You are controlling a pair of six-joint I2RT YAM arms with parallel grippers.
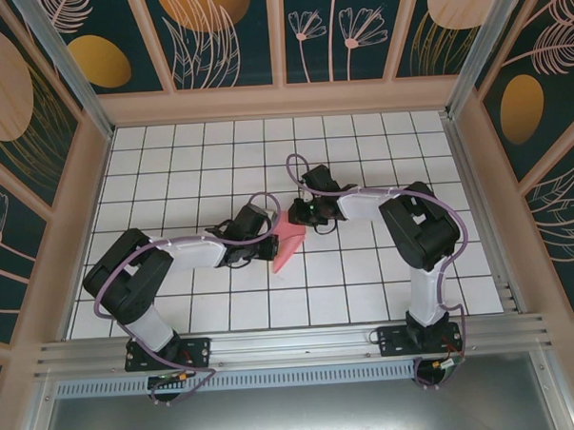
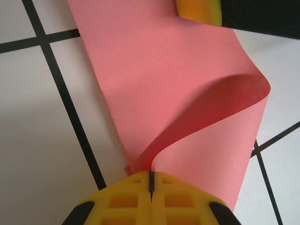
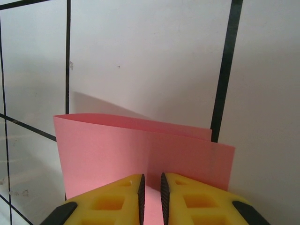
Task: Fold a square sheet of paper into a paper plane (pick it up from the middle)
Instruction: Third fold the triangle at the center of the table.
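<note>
Square sheet of paper [image 1: 290, 245] gripped at one end, mid-table.
Left gripper [image 2: 151, 176] is clamped fully shut on a curled-over edge; right gripper [image 3: 152, 180] is part open at the doubled sheet, jaws slightly apart, the paper not yet pinched between them. The sheet is bent in a loose fold over the tiled table [image 1: 189, 162].

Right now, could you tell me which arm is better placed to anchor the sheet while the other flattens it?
Left, probably: the left gripper is shut on the square sheet of paper where its curled layers meet. The right gripper isn't yet pinching the far edge, jaws slightly apart, so seems freer to move.
</note>
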